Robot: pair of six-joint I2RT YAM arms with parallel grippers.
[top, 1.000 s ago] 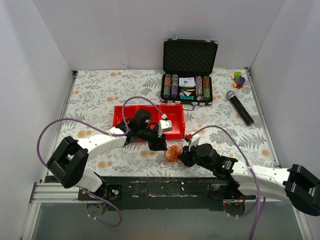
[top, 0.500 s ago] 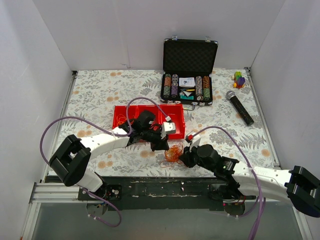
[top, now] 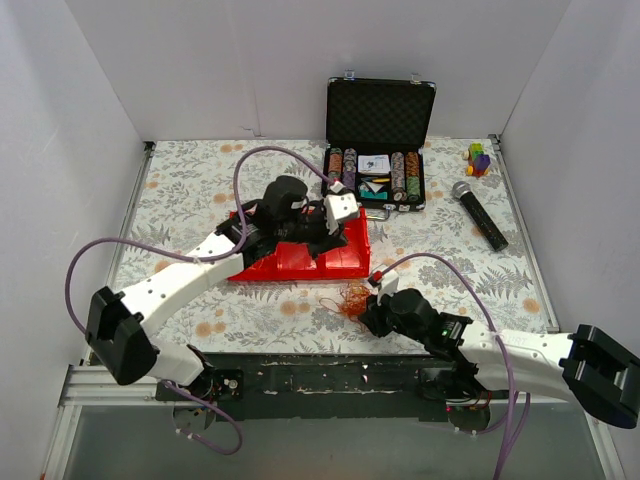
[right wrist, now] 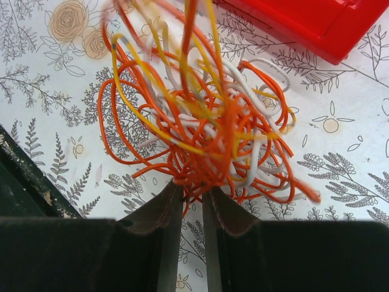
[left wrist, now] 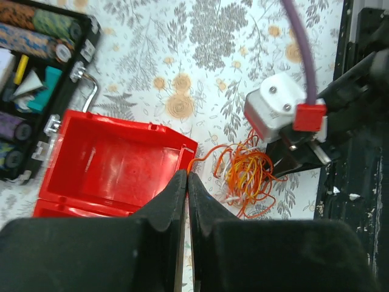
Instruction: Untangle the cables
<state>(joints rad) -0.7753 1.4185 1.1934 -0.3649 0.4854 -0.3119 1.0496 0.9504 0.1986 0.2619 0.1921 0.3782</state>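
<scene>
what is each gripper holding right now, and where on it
The right gripper pinches the cables by strands at the clump's near edge. The left gripper is shut, apparently on one thin orange strand trailing from the clump.

Bright, even light, soft shadows; the cables [right wrist: 200,121] blur up close, perhaps motion.

A flowered tablecloth [top: 180,190] covers the table. Near its centre sits a red plastic bin [top: 295,262], possibly tipped up at one edge. At one o'clock an open black case [top: 380,115] holds rows of poker chips [top: 345,172]. A microphone [top: 480,215] lies at two o'clock, with small coloured blocks [top: 479,158] just beyond it
</scene>
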